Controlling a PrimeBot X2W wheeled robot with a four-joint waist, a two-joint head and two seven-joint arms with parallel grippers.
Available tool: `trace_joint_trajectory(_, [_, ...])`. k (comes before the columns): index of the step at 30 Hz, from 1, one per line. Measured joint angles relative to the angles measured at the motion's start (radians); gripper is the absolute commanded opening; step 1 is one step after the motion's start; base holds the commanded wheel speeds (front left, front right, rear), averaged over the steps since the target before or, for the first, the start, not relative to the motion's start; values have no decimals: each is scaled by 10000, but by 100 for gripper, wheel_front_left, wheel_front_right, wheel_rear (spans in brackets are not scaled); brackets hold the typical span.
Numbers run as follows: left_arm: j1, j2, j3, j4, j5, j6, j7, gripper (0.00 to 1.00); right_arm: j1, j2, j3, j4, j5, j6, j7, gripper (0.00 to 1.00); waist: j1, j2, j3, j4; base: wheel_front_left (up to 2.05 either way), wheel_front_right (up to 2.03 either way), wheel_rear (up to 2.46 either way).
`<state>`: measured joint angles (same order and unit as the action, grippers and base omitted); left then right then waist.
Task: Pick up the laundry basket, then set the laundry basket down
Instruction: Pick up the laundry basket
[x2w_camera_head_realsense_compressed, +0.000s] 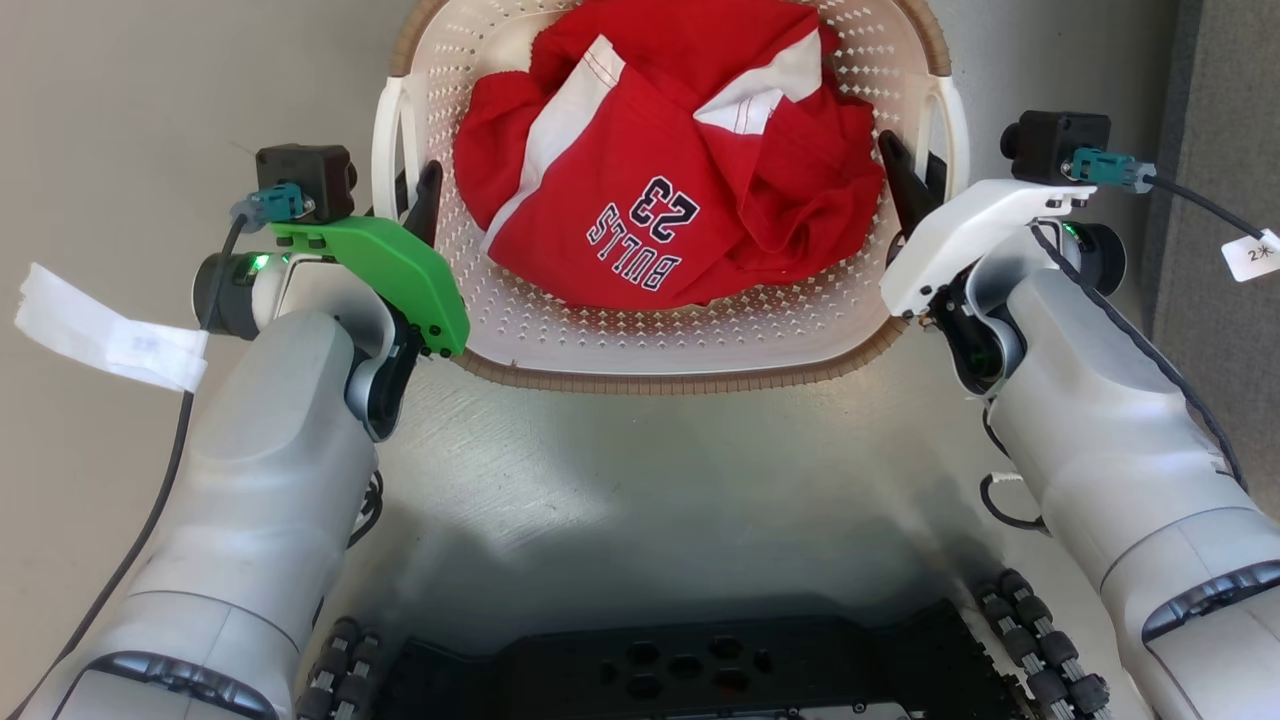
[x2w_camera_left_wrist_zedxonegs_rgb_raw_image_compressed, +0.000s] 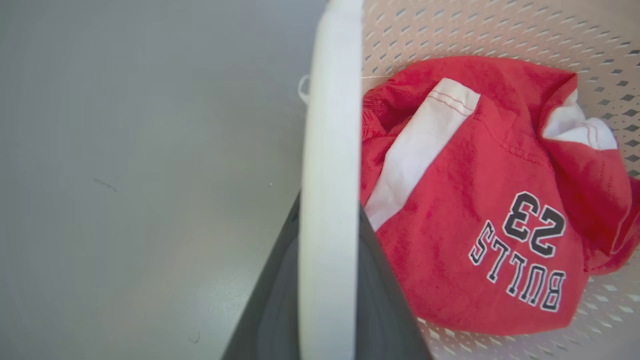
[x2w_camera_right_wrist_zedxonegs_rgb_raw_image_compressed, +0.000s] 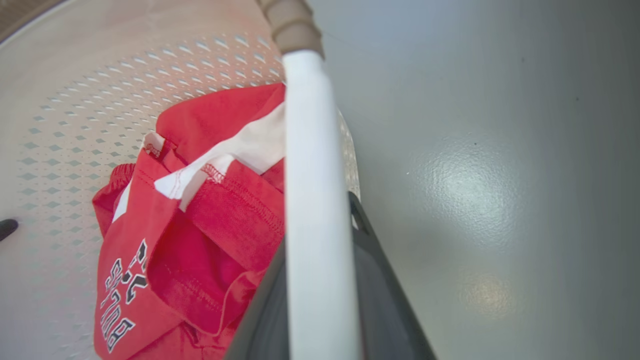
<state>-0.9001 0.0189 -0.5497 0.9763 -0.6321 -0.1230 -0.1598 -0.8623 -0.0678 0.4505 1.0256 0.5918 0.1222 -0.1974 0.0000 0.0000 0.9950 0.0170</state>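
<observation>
The laundry basket (x2w_camera_head_realsense_compressed: 600, 345) is cream-white and perforated, with a brown rim band. It sits straight ahead of me between both arms and holds a crumpled red and white jersey (x2w_camera_head_realsense_compressed: 680, 170) marked BULLS 23. My left gripper (x2w_camera_head_realsense_compressed: 412, 200) is shut on the basket's left white loop handle (x2w_camera_left_wrist_zedxonegs_rgb_raw_image_compressed: 332, 125), which runs up between its dark fingers (x2w_camera_left_wrist_zedxonegs_rgb_raw_image_compressed: 270, 310). My right gripper (x2w_camera_head_realsense_compressed: 918, 185) is shut on the right white handle (x2w_camera_right_wrist_zedxonegs_rgb_raw_image_compressed: 305, 125) in the same way. The jersey (x2w_camera_left_wrist_zedxonegs_rgb_raw_image_compressed: 475, 200) lies inside the basket wall (x2w_camera_right_wrist_zedxonegs_rgb_raw_image_compressed: 75, 100). I cannot tell whether the basket touches the floor.
Smooth grey floor (x2w_camera_head_realsense_compressed: 620, 490) surrounds the basket. My black wheeled base (x2w_camera_head_realsense_compressed: 680, 670) shows at the bottom edge. A dark grey panel (x2w_camera_head_realsense_compressed: 1225, 150) stands along the right side. White paper tags (x2w_camera_head_realsense_compressed: 100, 330) hang from the wrist cables.
</observation>
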Motion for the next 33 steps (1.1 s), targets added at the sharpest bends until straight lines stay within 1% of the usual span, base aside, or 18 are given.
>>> trace_joint_trajectory(9, [-21,2,-380,169,-435,0,-96,0,-116,-2,238,301,153,-6,-46,0,1,0,-123,12,0,0,0])
trace_joint_trajectory(17, [-12,8,-746,372,-842,0,-173,0,-99,0,499,520,336,-6,-148,0,0,0,-539,13,0,0,0])
trace_joint_trajectory(25, [176,2,-1028,568,-1313,0,-180,0,8,27,811,779,690,-6,-127,0,0,0,-1309,-2,0,0,0])
trace_joint_trajectory(33, [669,-29,-1296,815,-1854,-2,23,0,332,77,1118,1043,1003,-6,397,0,0,0,-2338,-90,0,0,0])
